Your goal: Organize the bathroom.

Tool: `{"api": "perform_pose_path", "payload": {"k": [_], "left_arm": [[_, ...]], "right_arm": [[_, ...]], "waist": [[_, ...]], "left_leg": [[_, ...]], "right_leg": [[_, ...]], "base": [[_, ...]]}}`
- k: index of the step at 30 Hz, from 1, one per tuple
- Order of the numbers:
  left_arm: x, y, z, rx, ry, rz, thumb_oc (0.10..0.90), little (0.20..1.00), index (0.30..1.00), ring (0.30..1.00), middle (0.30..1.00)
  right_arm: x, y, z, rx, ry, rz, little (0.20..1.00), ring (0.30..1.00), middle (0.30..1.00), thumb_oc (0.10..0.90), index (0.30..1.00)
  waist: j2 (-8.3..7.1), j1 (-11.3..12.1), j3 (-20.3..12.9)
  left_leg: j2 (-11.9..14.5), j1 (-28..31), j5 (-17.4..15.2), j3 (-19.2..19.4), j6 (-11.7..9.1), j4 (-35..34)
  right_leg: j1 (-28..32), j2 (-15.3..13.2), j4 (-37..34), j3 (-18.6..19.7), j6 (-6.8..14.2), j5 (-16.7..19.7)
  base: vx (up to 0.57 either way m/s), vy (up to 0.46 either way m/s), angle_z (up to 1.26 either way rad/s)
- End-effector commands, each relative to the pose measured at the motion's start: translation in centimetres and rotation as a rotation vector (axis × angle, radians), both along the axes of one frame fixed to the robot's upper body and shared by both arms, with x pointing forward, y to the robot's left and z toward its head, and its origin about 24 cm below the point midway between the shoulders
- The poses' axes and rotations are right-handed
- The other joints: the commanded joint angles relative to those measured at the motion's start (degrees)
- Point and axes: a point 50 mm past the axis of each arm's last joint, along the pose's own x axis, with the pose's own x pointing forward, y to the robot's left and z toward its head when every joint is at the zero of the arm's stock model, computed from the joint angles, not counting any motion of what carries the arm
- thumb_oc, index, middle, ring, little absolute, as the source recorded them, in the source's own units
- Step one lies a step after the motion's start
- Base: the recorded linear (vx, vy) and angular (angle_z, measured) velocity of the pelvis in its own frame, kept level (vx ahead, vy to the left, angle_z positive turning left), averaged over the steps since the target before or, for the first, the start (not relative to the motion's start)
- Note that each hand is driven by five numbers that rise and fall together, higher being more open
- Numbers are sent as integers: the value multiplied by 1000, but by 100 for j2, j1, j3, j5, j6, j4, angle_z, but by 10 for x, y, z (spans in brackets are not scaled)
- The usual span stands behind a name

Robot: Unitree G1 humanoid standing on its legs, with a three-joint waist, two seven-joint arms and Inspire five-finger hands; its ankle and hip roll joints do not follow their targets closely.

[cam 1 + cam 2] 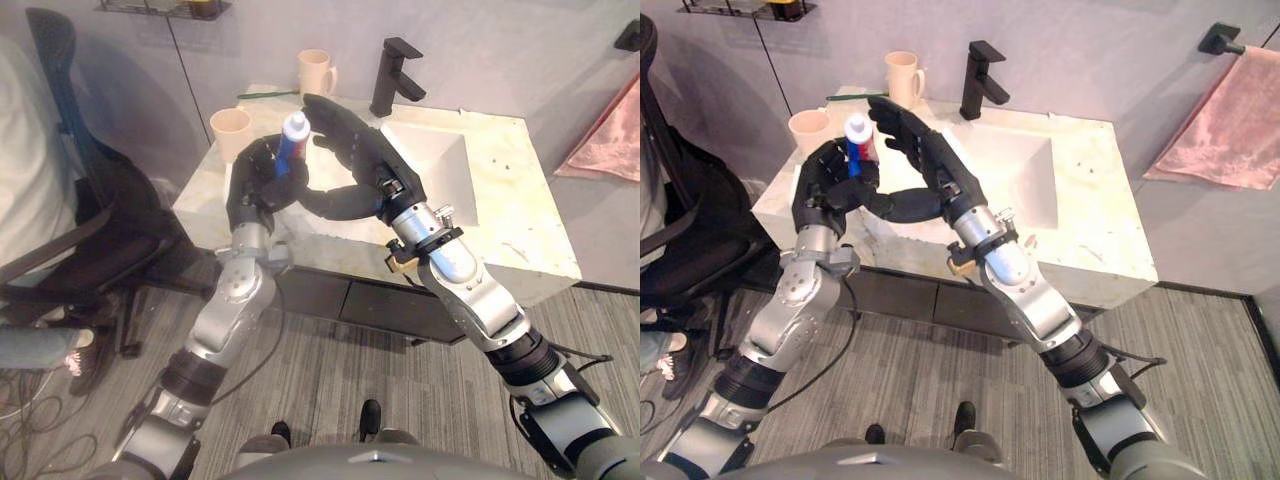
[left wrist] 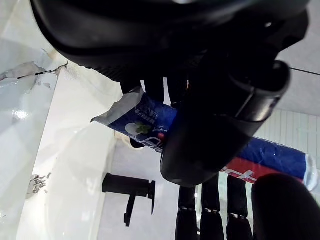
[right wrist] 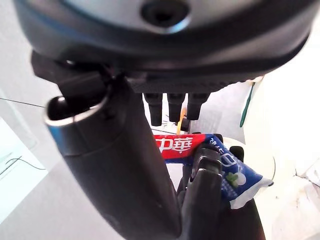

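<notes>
A blue, red and white toothpaste tube (image 1: pixel 292 140) stands upright over the counter's left end, white cap up. My left hand (image 1: pixel 258 188) is shut on its lower half; in the left wrist view the thumb (image 2: pixel 220 115) crosses the tube (image 2: pixel 145 117). My right hand (image 1: pixel 350 140) is open just right of the tube, its fingers straight beside the cap and its thumb reaching under toward the left hand. The right wrist view shows the tube (image 3: pixel 235 175) past the right thumb (image 3: pixel 115 165).
Two beige cups (image 1: pixel 231 130) (image 1: pixel 315 70) stand on the marble counter (image 1: pixel 520 235), with a green toothbrush (image 1: pixel 268 95) between them. The black faucet (image 1: pixel 395 75) and sink basin (image 1: pixel 435 160) lie to the right. A pink towel (image 1: pixel 1230 120) hangs far right; an office chair (image 1: pixel 90 200) stands left.
</notes>
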Motion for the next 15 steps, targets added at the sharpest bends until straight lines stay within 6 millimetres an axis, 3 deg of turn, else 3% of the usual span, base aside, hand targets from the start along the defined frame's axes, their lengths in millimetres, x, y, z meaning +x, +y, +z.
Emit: {"api": "perform_pose_path", "payload": {"k": [1, 4, 5, 6, 7, 9, 11, 14, 15], "left_arm": [[6, -16, 55, 1, -310, -45, 400, 300, 300, 300, 300], [8, -16, 54, 5, -304, -43, 400, 300, 300, 300, 300], [8, -15, 53, 6, -302, -44, 400, 300, 300, 300, 300], [8, -15, 53, 6, -302, -44, 400, 300, 300, 300, 300], [8, -15, 53, 8, -301, -43, 400, 300, 300, 300, 300], [8, -15, 52, 8, -295, -45, 400, 300, 300, 300, 300], [8, -15, 51, 8, -292, -47, 400, 300, 300, 300, 300], [8, -15, 51, 8, -291, -47, 400, 300, 300, 300, 300], [8, -14, 51, 6, -290, -45, 400, 300, 300, 300, 300]], "right_arm": [[-2, 10, 57, 138, -230, 62, 900, 900, 900, 800, 900], [-1, 11, 60, 138, -240, 51, 900, 900, 900, 800, 900], [0, 12, 62, 140, -244, 48, 855, 855, 855, 770, 855], [0, 12, 62, 140, -244, 48, 855, 855, 855, 770, 855], [0, 12, 62, 137, -250, 43, 655, 655, 655, 637, 655], [1, 11, 64, 140, -255, 35, 514, 514, 514, 543, 514], [2, 10, 65, 144, -254, 30, 425, 425, 425, 483, 425], [3, 10, 66, 141, -256, 24, 378, 378, 378, 452, 378], [4, 9, 66, 138, -250, 21, 300, 300, 300, 400, 300]], "waist": [[-60, 40, -538], [-62, 53, -547], [-64, 60, -545], [-64, 60, -545], [-64, 67, -552], [-69, 78, -558], [-74, 87, -558], [-80, 91, -557], [-85, 99, -560]], "left_leg": [[-232, -91, -118, -89, 241, -10], [-235, -94, -119, -95, 238, -10], [-236, -92, -119, -96, 240, -10], [-236, -92, -119, -96, 240, -10], [-233, -92, -122, -97, 239, -10], [-232, -86, -124, -94, 239, -10], [-231, -84, -125, -91, 237, -10], [-231, -80, -131, -97, 238, -10], [-232, -80, -126, -99, 232, -10]], "right_leg": [[264, -10, -37, -152, 175, -517], [271, -9, -37, -151, 173, -525], [277, -10, -37, -154, 172, -526], [277, -10, -37, -154, 172, -526], [280, -13, -37, -159, 172, -530], [289, -20, -37, -165, 175, -534], [294, -22, -37, -171, 179, -534], [291, -22, -37, -171, 177, -534], [297, -24, -37, -178, 178, -532]], "base": [[0, 0, 0], [0, 0, 0], [0, 0, 0], [0, 0, 0], [0, 0, 0], [0, 0, 0], [0, 0, 0], [0, 0, 0], [0, 0, 0]]}}
